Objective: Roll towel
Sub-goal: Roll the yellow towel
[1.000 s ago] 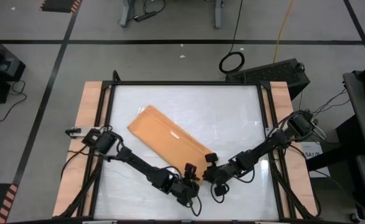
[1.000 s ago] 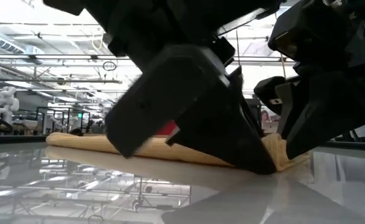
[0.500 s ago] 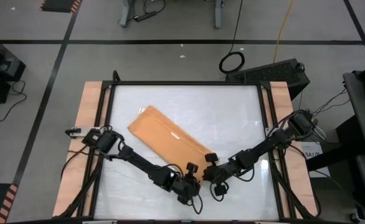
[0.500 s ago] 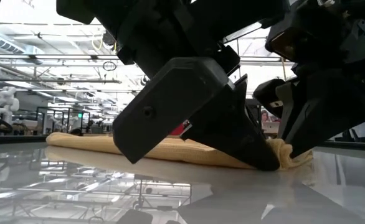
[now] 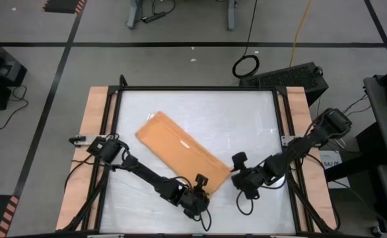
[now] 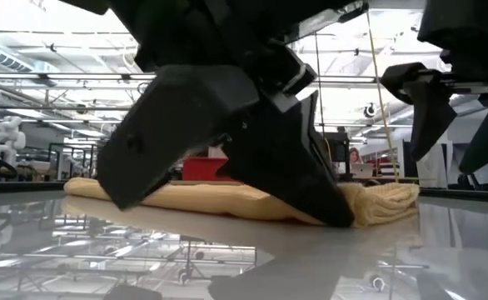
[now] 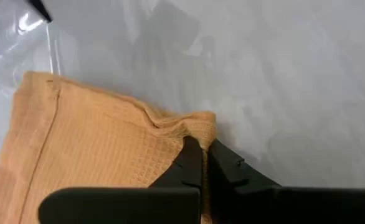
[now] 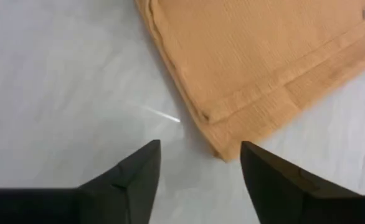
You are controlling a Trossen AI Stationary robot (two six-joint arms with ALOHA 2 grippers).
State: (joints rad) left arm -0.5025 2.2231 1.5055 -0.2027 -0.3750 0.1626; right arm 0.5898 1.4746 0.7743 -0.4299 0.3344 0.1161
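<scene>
Towel: lies flat mid-table, long axis diagonal. Left gripper pinches the towel's near corner, jaws closed on cloth. Right gripper, jaws parted and empty, hovers just beside that end.

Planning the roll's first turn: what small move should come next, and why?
Probably the left gripper should lift its pinched towel corner and fold it back over the cloth. It is shut on that near corner, while the right gripper hangs open, just off the other corner.
</scene>
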